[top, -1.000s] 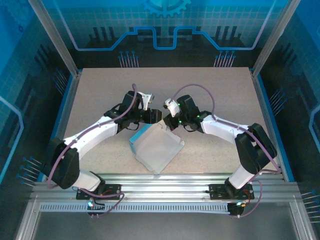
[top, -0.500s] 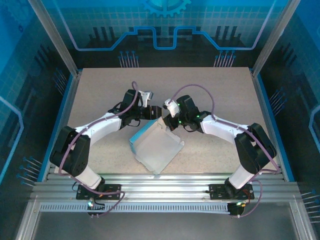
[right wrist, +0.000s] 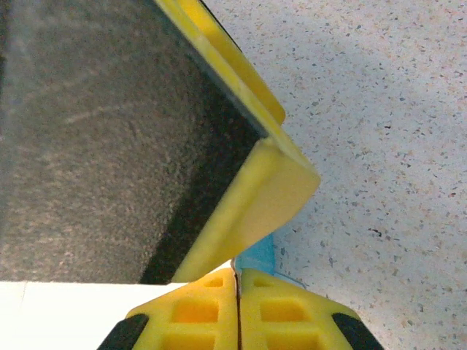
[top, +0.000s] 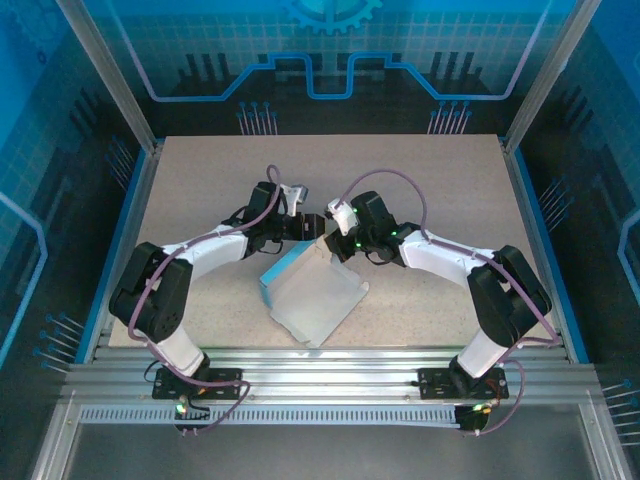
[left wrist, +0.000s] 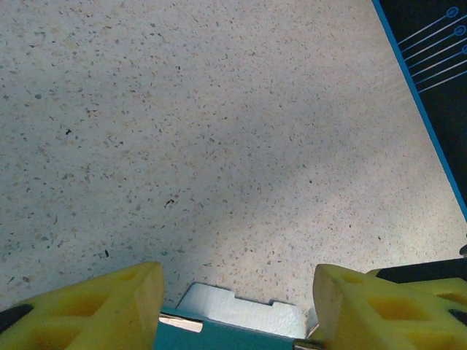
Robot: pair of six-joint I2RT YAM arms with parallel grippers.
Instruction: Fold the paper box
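Blue-lit enclosure walls surround a speckled bench [top: 420, 190], where both arms meet at centre frame in the top view. Over the last second the left arm [top: 200, 255] has changed its posture. Its dark elbow link, formerly stretched low toward the lower left, now stands higher and further right, and its wrist has crept slightly toward the right arm [top: 450, 258], which has barely moved. The paper box [top: 315, 295] lies just below the two wrists, white-grey face up, with one blue wall raised along its upper-left edge; its position is unchanged.

Left jaws: standing apart, astride the box's far edge, where a blue rim and a notched white flap [left wrist: 241, 310] show between the yellow fingers [left wrist: 109, 313]. Whether either finger touches card cannot be told.

Right jaws: closed pad to pad, with a sliver of blue card [right wrist: 257, 257] emerging at their tip, so they appear to pinch the box's edge.

Judgement: the right arm steadies the raised wall while the left arm repositions to press or tuck the far flap. Folding is under way, and the box is not yet closed.
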